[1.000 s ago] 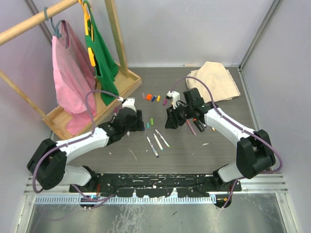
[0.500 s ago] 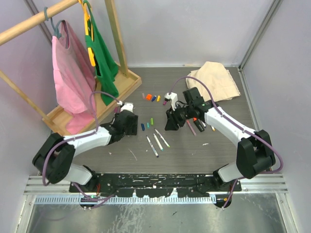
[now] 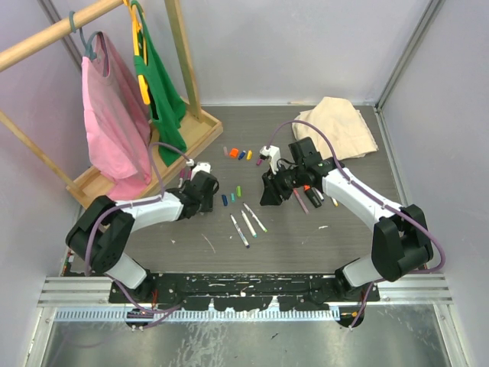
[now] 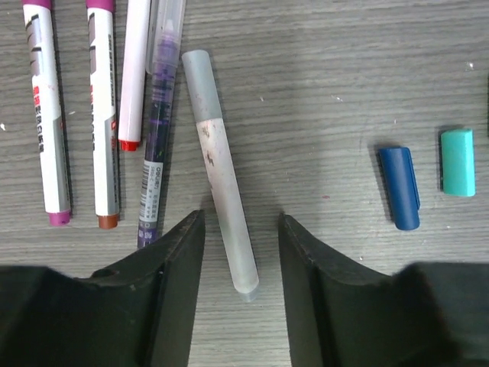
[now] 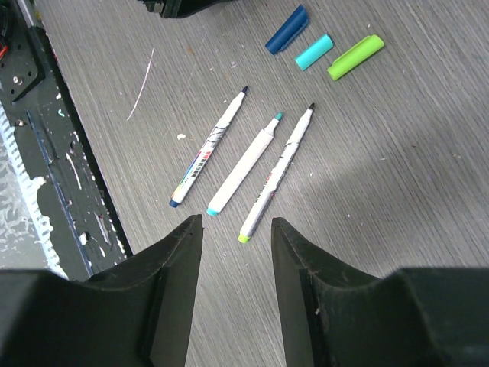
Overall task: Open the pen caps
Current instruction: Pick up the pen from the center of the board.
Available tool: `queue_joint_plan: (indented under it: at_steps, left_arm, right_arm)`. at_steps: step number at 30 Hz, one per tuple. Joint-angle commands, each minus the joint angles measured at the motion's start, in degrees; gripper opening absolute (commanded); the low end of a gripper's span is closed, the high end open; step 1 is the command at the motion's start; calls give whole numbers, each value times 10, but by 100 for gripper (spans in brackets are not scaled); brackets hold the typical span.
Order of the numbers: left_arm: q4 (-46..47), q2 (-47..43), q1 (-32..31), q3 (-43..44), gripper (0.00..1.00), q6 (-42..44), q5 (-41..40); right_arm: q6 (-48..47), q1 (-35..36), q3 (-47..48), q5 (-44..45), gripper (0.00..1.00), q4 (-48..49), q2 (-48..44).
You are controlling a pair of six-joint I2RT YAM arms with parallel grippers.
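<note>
The table under me is grey, matt and finely wood-grained. The fingers of my left gripper and right gripper are matt black plastic, faintly grainy. The grey pen is frosted plastic, scuffed with dark specks. The purple pen beside it has a clear, glossy barrel, and the white pens are smooth, shiny plastic. The pen caps look smooth, with a satin sheen. Along the table's near edge the black plate is scratched, its coating chipped white. At the far right corner lies soft, crumpled beige cloth. At the far left a bare pale wooden rack carries matt pink cloth and green cloth.
</note>
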Motion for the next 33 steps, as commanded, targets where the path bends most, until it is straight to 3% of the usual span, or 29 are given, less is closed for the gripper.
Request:
queue_joint_plan:
  at_steps: [1,10,21,27,33]
  left_arm:
    - [10,11,15,20,41,-14,18]
    - [13,25,24,20,30,-20,47]
    - [10,-10,25,23,1,-23,99]
    - [45,-85,21,4,0,-24,149]
    - [142,-180,-12,-41,0,-33,190]
  right_arm:
    - [-7,-3,21,-13,47,6,-21]
    - [-7,-7,21,-17,47,6,-23]
    - [-7,-9,20,-25,47,6,-26]
    - [6,-19,10,-108,50,19,-29]
    - [35,-41,-9,-176,51,57,-57]
